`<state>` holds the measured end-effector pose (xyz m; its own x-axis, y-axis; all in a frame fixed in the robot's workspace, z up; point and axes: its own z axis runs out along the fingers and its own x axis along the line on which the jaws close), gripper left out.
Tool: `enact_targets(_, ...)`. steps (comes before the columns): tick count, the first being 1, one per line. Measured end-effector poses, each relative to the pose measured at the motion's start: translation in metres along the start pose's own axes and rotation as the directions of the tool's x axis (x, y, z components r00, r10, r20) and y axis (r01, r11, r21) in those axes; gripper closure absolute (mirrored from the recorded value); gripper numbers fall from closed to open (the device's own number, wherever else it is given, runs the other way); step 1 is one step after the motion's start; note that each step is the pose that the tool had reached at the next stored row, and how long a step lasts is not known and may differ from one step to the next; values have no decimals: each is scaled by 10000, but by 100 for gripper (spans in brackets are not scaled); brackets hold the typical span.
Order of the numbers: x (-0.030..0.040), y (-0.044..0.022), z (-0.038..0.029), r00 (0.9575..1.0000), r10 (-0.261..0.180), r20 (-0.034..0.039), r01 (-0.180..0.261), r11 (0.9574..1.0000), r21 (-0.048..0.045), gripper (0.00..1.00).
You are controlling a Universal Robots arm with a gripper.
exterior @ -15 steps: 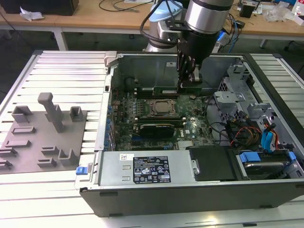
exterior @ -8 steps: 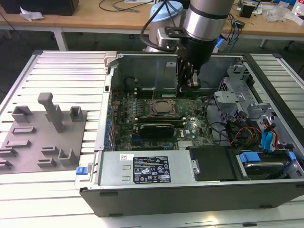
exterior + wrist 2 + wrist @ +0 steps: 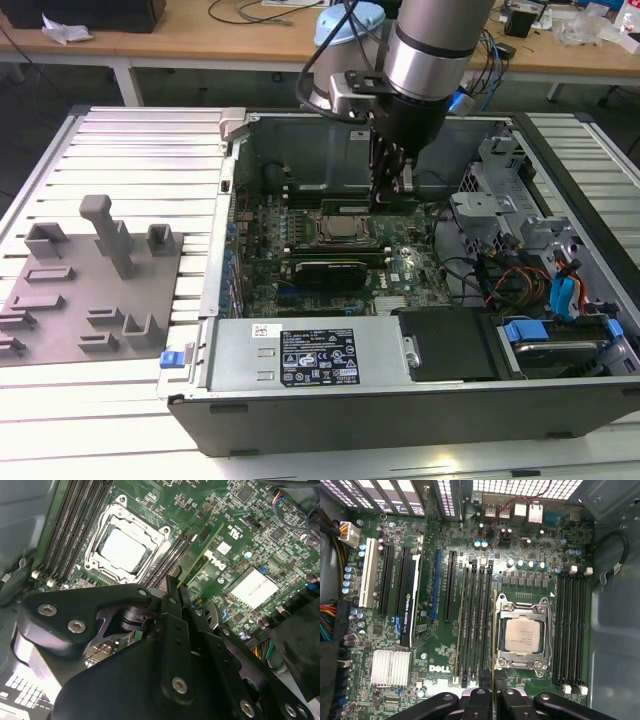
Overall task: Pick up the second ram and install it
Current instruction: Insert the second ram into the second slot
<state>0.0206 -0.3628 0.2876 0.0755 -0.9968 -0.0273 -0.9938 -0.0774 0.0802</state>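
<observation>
Robotics lab or workshop, open computer case (image 3: pixel 400 420) on slatted metal table (image 3: pixel 140 150), cluttered workbenches (image 3: pixel 200 35) behind

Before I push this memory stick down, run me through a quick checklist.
1. Grip: ok. The tool is shut on the second ram, held edge-on.
2. Position: ok. The ram hangs between the CPU socket and the memory slots beside it.
3. Ram parallel to those slots: ok.
4. Ram centred over one slot: cannot tell.
5. Slot latches open: cannot tell.
</observation>
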Motion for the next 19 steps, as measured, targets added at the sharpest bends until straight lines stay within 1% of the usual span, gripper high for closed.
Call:
enact_targets(1,-1,13,24,10000,-1,0,1,10000,0,86)
enact_targets(3,-8,120,47,10000,1,0,-1,10000,1,86)
enact_targets(4,-14,192,58,10000,0,-2,0,10000,5,86)
enact_targets(5,-14,212,64,10000,1,-4,-1,10000,4,86)
enact_targets(8,-15,211,65,10000,3,-2,-3,10000,5,86)
enact_targets(11,-15,211,67,9992,407,28,-407,9992,16,86)
enact_targets(15,-15,218,69,9990,440,28,-440,9990,16,86)
enact_targets(17,-15,223,81,9990,438,30,-438,9990,16,86)
enact_targets(19,-15,223,112,9990,438,30,-438,9990,17,86)
